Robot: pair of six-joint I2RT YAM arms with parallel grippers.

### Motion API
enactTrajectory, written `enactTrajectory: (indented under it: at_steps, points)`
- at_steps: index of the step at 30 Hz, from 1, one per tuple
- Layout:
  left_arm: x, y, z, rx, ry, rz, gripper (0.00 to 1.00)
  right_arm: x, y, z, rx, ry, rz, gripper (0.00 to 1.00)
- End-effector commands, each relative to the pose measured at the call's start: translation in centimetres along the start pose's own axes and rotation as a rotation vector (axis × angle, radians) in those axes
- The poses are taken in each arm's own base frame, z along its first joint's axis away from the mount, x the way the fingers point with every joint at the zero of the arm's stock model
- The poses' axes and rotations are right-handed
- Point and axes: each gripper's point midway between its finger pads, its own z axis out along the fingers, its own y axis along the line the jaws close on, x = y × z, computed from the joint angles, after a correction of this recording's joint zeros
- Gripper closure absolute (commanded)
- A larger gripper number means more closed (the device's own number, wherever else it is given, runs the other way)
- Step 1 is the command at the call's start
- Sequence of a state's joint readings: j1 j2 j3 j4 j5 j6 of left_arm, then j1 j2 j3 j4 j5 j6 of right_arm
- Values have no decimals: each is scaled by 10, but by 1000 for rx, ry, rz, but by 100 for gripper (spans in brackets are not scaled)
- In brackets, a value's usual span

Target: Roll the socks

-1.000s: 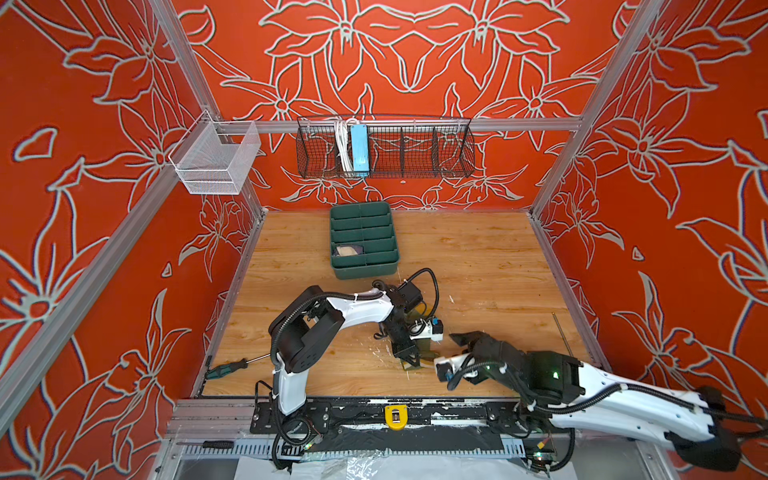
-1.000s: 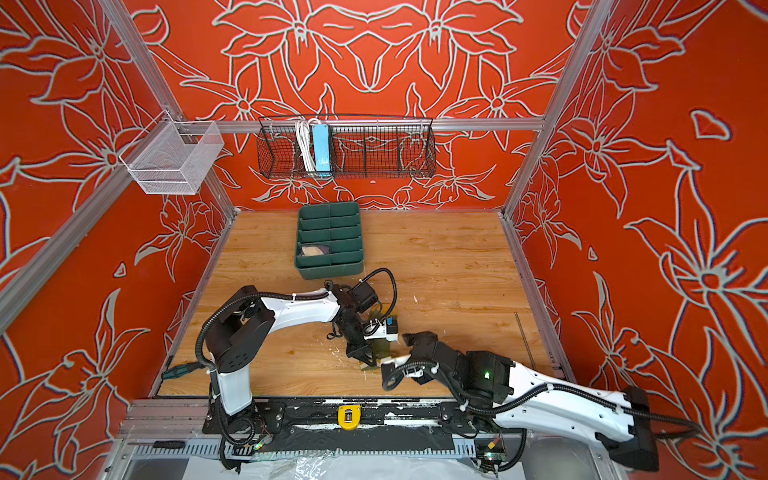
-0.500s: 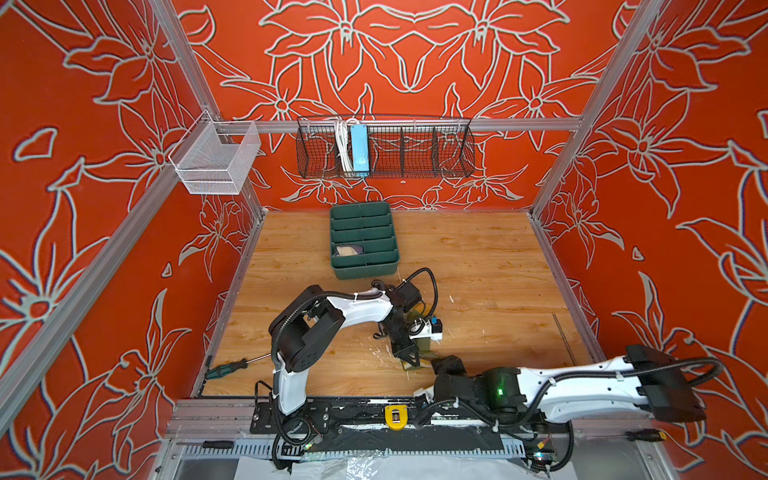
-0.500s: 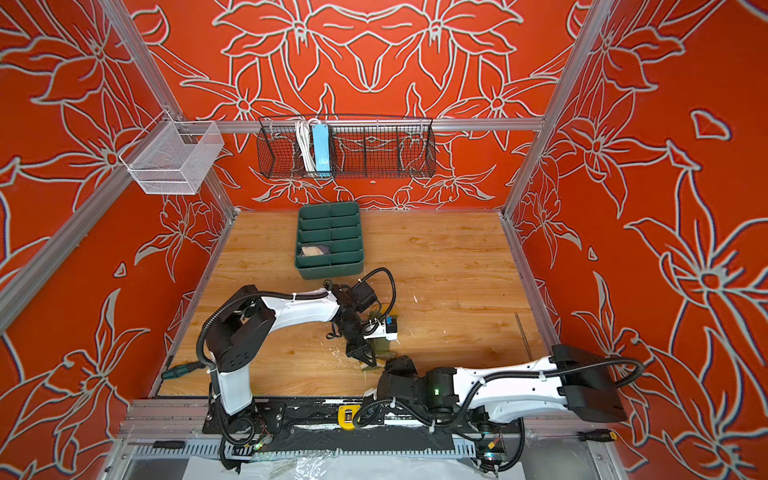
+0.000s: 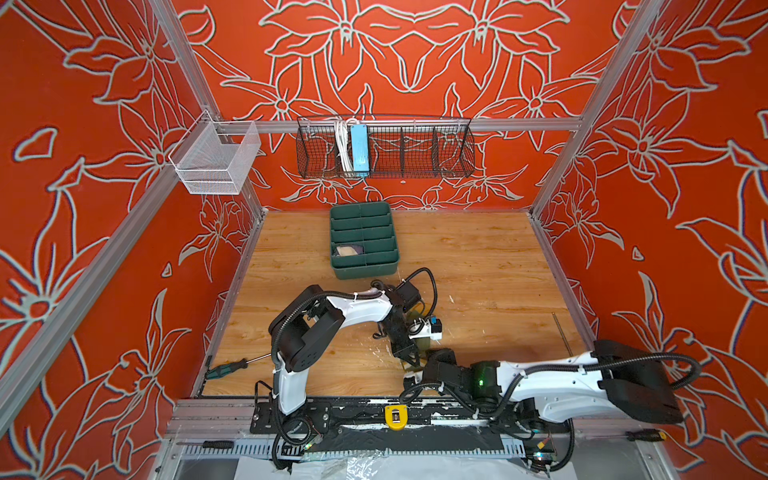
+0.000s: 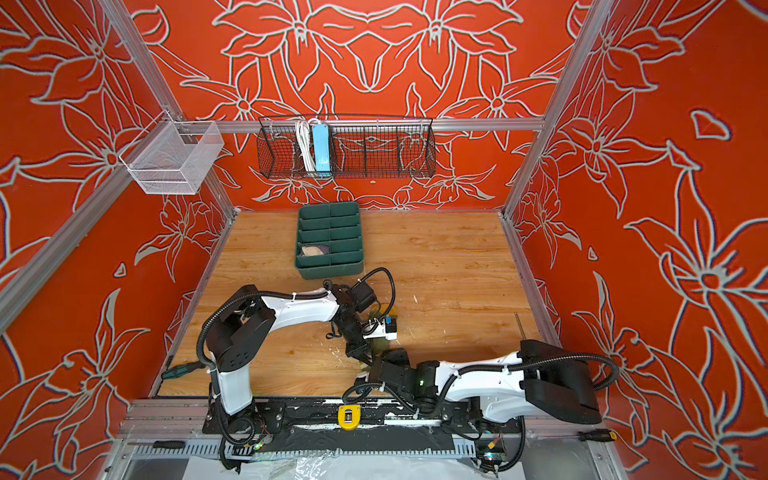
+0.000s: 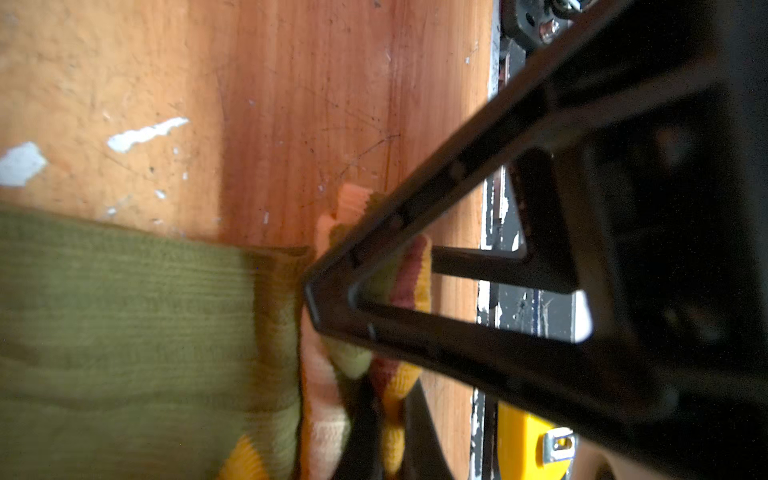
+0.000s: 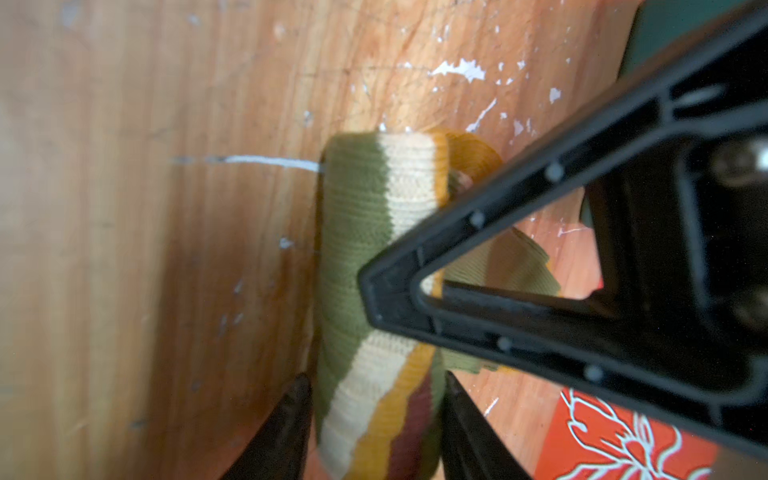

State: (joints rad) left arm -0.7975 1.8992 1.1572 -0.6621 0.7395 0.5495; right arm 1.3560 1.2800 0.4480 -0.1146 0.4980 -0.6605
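Observation:
An olive green sock [image 7: 124,332] with mustard, tan and brown stripes lies on the wooden table near its front edge. Its cuff end is wound into a roll [image 8: 353,208]. My left gripper [image 7: 390,399] is shut on the sock's mustard and striped folds. In both top views it points down at the sock [image 5: 419,343] from the left [image 5: 409,361]. My right gripper [image 8: 376,382] comes from the right, its fingers pressed against both sides of the roll's striped band. The two grippers meet over the sock [image 6: 380,345], which the arms mostly hide.
A green divided tray [image 5: 363,270] stands mid-table behind the arms, with a cream bundle [image 5: 348,250] in one compartment. A black wire basket [image 5: 384,147] and a white mesh basket [image 5: 216,160] hang on the walls. A screwdriver [image 5: 226,368] lies at the left edge.
The right arm has swung low along the front rail and brought its gripper in to the sock roll beside the left gripper, its jaws narrowing on it. The left arm has stayed put.

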Motion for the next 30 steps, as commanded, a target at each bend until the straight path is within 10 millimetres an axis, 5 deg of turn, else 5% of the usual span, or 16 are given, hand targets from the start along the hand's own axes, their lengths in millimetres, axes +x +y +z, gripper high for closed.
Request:
enactTrajectory:
  at_steps: [1,6,13,18,21,25,30]
  points:
    - [13,-2,3,19,30,-16,100,7,8,7,-22,26,20,58]
    - [6,-7,-6,-6,-3,8,100,11,24,12,-100,58,1,91]
    - [-28,-15,-42,-151,-168,126,55,17,50,-2,-305,116,-13,100]
    - [-56,-15,-104,-463,-356,244,45,23,58,-12,-408,200,9,100]
    - [-62,-21,-161,-721,-466,303,38,21,59,-16,-468,237,47,100]
    - [-45,-64,-230,-969,-620,451,26,17,57,-23,-588,299,144,100]
    - [-3,-126,-268,-1083,-730,638,13,-5,50,-24,-751,311,300,100]
